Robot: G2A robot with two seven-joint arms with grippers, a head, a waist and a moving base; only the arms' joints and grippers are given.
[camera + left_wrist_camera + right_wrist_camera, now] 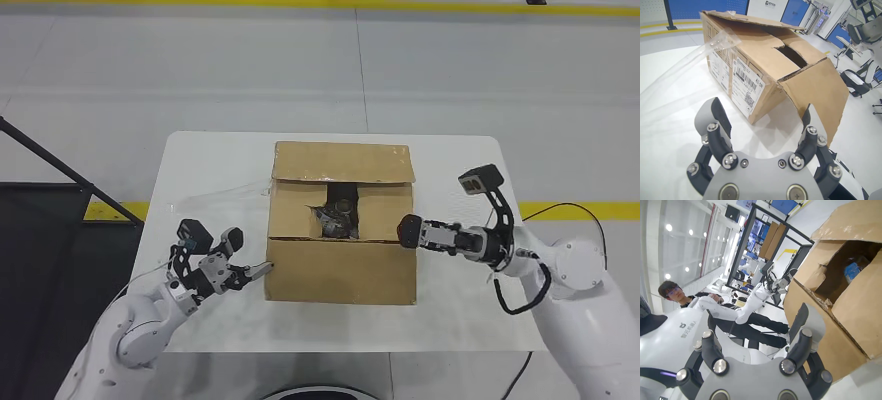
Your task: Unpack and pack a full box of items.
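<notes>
A brown cardboard box (340, 255) stands mid-table, its near outer flap folded outward and its far one leaning in over the top. A dark gap (340, 210) between the torn inner flaps shows items inside, among them a blue packet (850, 270). My left gripper (250, 272) sits open just off the box's left near corner, with nothing between its fingers (721, 113). In the left wrist view the box (772, 62) lies just ahead of the gripper (764, 115). My right gripper (408, 232) is at the box's right side, level with the top edge. It is open (756, 319), with one finger (800, 317) beside the cardboard (848, 317).
A loose strip of clear tape (723, 39) hangs from the box's left top edge down onto the white table (210, 180). Bare tabletop lies left of and behind the box. The table's front edge runs close to the box's near flap (340, 275).
</notes>
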